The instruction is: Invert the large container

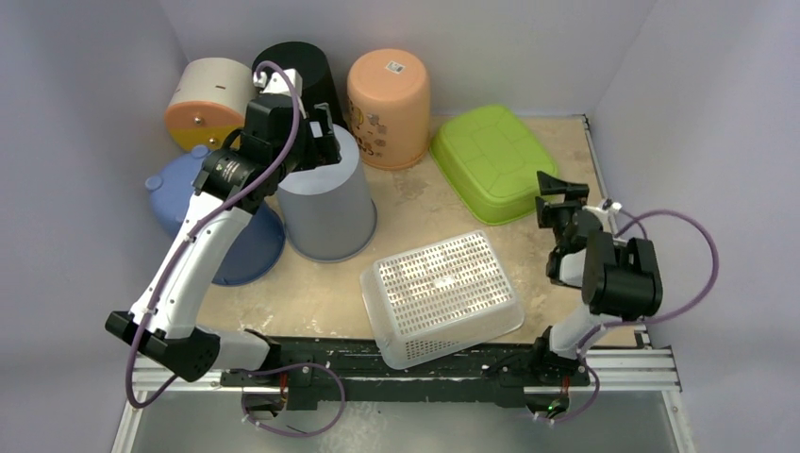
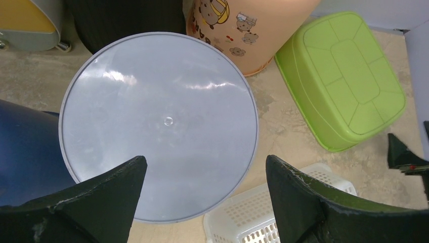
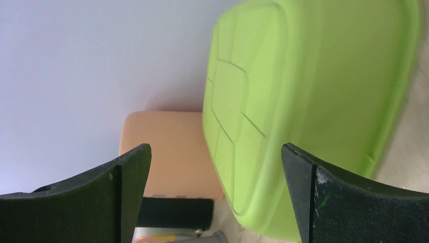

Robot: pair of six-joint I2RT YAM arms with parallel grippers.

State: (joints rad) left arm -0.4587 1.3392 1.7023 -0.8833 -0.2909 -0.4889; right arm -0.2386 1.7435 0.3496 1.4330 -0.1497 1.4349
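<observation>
The large container, a lime-green tub, lies bottom-up at the back right of the table. It also shows in the left wrist view and fills much of the right wrist view. My right gripper hangs just off the tub's near right corner. Its jaws stand wide open with nothing between them and no contact with the tub. My left gripper is open above the flat base of an inverted grey bucket, holding nothing.
A white perforated basket lies upside down at the near edge, over the rail. At the back stand an inverted orange bucket, a black bucket and a cream and orange container. A blue bucket sits left of the grey bucket.
</observation>
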